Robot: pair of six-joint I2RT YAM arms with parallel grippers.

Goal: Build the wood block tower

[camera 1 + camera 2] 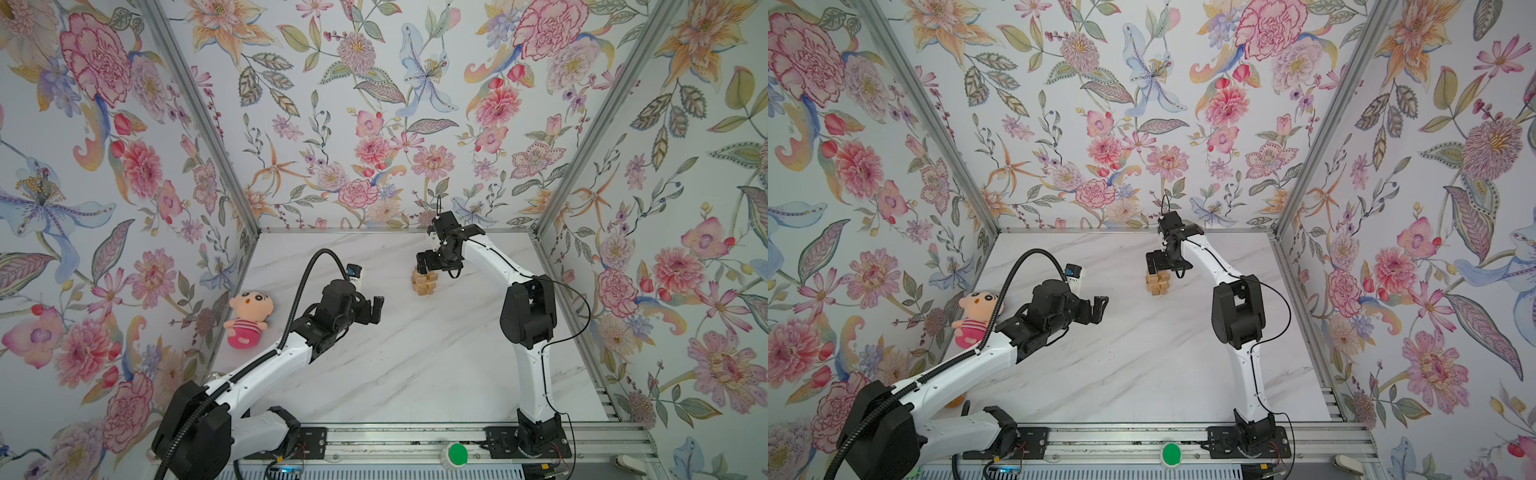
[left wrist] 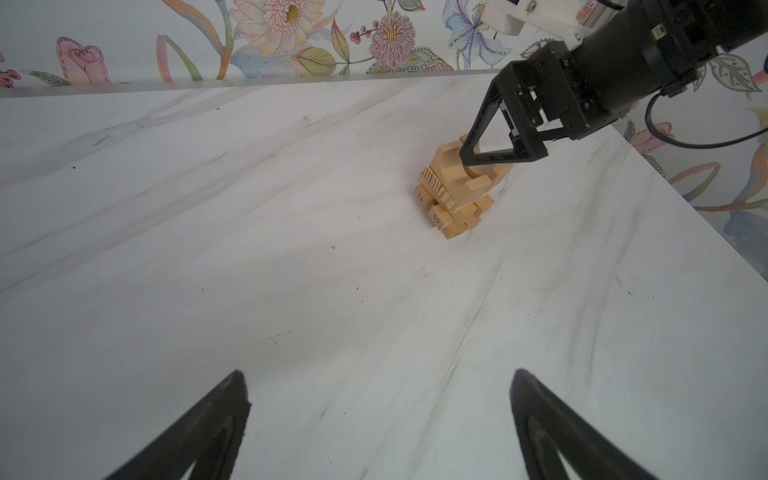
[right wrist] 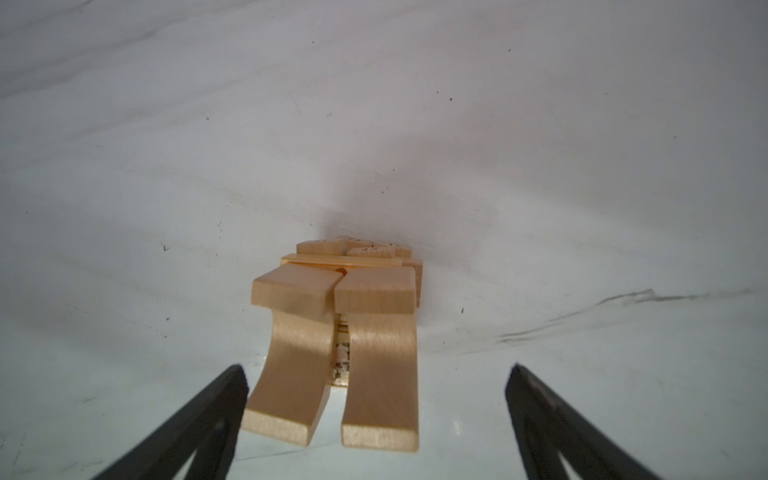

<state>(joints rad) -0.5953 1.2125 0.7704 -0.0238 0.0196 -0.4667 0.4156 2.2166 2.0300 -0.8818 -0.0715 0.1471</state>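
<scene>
**Desk:** What sits nearest you?

**Me:** My left pincer (image 1: pixel 372 309). It hangs over the bench (image 1: pixel 415 374) on the near side of the tower, off to its left and well apart from it. Its jaws are spread wide and I have nothing in them. From that wrist camera I see only bare marble between the two tips.

**Desk:** Anything else on that side?

**Me:** A pink plush doll (image 1: pixel 247 318) lies face up, further left of the tower than the pincer, close to the side wall.

**Desk:** And the tower itself?

**Me:** The tower (image 1: pixel 424 284) stands on the far half of the bench. It is a compact stack of the wood blocks (image 2: pixel 436 218) in crossed layers. Two of them lie side by side on top, and one lower down shows a dark striped print on its face.

**Desk:** Your other arm?

**Me:** My right pincer (image 3: pixel 377 368) is directly above the tower, pointing down. Its jaws stand wide, with the two top bars between them. One finger is just beside a bar and the other is clear of its bar, so I grip nothing.
</scene>
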